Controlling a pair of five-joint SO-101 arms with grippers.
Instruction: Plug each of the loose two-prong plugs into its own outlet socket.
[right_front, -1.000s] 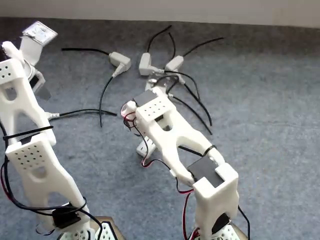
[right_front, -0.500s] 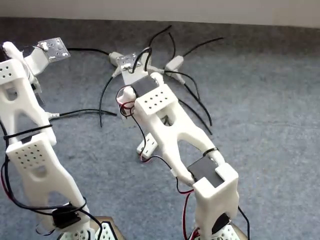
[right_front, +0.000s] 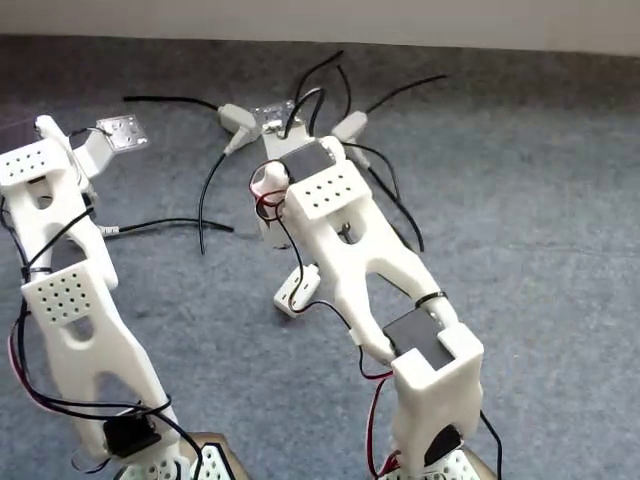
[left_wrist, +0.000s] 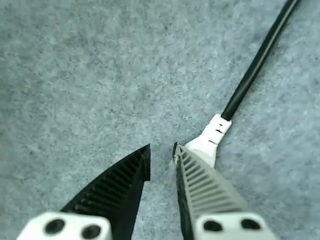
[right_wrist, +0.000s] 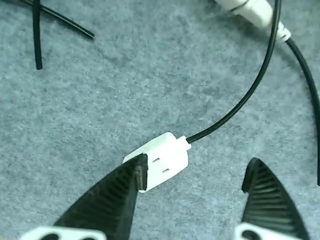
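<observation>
The right jaws stand wide apart over a white outlet socket (right_wrist: 162, 162), one black fingertip (right_wrist: 137, 172) at its end. The socket's two slots face up, and its black cable (right_wrist: 240, 100) curves away across the grey counter (right_wrist: 100, 100).

The left jaws are nearly together, with only a narrow gap between them. Just beside the grey fingertip (left_wrist: 190, 167) lies what looks like a plug's white end (left_wrist: 214, 136), its black cord (left_wrist: 257, 60) running off.

In the high view a white connector (right_front: 300, 288) lies on the counter beside the right arm (right_front: 350, 240).
</observation>
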